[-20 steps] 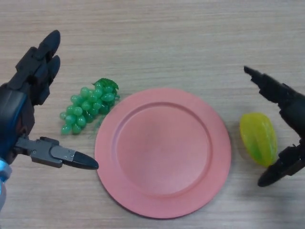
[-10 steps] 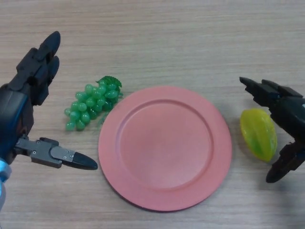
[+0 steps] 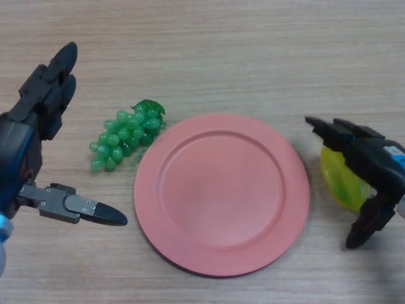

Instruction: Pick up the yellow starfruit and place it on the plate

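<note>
The yellow starfruit (image 3: 340,180) lies on the wooden table just right of the pink plate (image 3: 221,193), which holds nothing. My right hand (image 3: 373,166) is over the starfruit's right side and hides part of it. Its fingers (image 3: 329,132) reach across the fruit's top end, and its thumb (image 3: 362,229) sticks out past the fruit's near end. The hand straddles the fruit without closing on it. My left hand (image 3: 25,139) hovers open at the far left, away from the fruit.
A bunch of green grapes (image 3: 123,136) lies on the table against the plate's upper left rim, between the plate and my left hand. Bare wooden tabletop (image 3: 240,50) stretches behind the plate.
My right hand has moved left and lowered over the starfruit, now covering its right side. The left hand has stayed in place.
</note>
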Controlling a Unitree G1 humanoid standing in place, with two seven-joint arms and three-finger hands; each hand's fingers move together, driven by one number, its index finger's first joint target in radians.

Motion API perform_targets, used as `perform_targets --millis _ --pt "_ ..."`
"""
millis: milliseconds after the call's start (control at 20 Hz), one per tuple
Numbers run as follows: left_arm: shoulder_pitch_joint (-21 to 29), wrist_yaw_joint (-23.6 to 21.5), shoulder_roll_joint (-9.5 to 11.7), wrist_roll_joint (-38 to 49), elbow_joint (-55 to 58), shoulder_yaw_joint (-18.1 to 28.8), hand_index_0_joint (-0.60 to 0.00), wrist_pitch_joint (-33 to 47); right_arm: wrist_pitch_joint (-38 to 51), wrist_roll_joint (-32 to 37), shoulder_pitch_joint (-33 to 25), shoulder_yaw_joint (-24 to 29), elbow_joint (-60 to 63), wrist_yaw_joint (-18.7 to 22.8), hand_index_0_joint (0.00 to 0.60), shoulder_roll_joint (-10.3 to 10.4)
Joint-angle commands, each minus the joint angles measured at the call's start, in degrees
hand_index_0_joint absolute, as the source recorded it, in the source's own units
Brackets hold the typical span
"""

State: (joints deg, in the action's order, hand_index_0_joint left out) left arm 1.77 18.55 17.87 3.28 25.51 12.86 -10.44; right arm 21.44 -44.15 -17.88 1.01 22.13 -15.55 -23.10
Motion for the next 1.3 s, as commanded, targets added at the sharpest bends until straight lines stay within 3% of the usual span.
perform_targets --millis 50,100,150,200,250,300,400,450,650,800,950,1100,1200,1250,1300 --pt "1.09 0.2 2.21 0.24 2.2 4.83 0.0 8.68 5.47 2.8 -3.0 3.18 -1.99 4.27 0.05 -2.82" --pt "1.11 0.22 2.23 0.26 2.22 4.86 0.0 8.61 5.57 2.7 -3.01 3.18 -1.91 4.34 0.151 -2.86" --pt "1.2 0.2 2.26 0.19 2.17 4.89 0.0 8.57 7.3 -0.15 -3.39 2.94 -0.84 6.41 0.3 -3.77" --pt "1.25 0.18 2.28 0.09 2.07 4.88 0.0 8.58 9.18 -3.56 -3.91 2.69 0.38 9.02 0.4 -4.79" --pt "1.15 0.21 2.21 0.02 2.0 4.83 0.0 8.56 11.27 -11.37 -4.44 2.88 1.99 14.3 0.542 -6.58" --pt "1.04 0.28 2.16 0.09 2.06 4.82 0.0 8.42 11.62 -14.28 -4.39 3.4 2.36 16.06 0.6 -7.12" --pt "1.12 0.28 2.26 -0.09 2.31 5.01 0.0 8.18 9.23 -9.4 -3.11 4.37 -1.06 12.46 0.6 -5.89" --pt "1.13 0.26 2.25 -0.1 2.28 5.06 0.0 8.3 8.84 -10.41 -3.15 4.55 -1.9 14.66 0.6 -6.27" --pt "0.92 0.58 2.13 0.35 3.12 5.08 0.0 7.13 7.85 -10.04 -3.07 4.85 -4.13 15.92 0.6 -6.26" --pt "0.94 0.22 1.91 1.58 3.72 5.37 0.0 6.64 6.27 -9.51 -1.87 5.28 -8.64 14.19 0.6 -6.06" --pt "0.7 -0.18 1.72 1.69 3.91 5.12 0.0 7.06 4.63 -4.06 -1.3 5.48 -15.67 8.97 0.6 -3.96" --pt "0.72 -0.41 1.72 1.79 4.27 5.17 0.0 7.17 3.14 -0.44 -1.67 4.48 -19.11 6.94 0.6 -1.65" --pt "0.41 -0.61 1.46 1.89 3.91 4.99 0.0 8.0 4.75 -4.11 -2.75 3.13 -20.1 9.65 0.6 -1.15" --pt "0.51 -0.76 1.56 1.81 3.79 5.12 0.0 8.22 3.55 -0.14 -2.96 1.65 -21.85 7.72 0.6 1.39" --pt "0.55 -0.77 1.62 1.89 3.86 5.18 0.0 8.12 3.16 1.15 -2.75 1.01 -22.67 6.72 0.6 2.16"
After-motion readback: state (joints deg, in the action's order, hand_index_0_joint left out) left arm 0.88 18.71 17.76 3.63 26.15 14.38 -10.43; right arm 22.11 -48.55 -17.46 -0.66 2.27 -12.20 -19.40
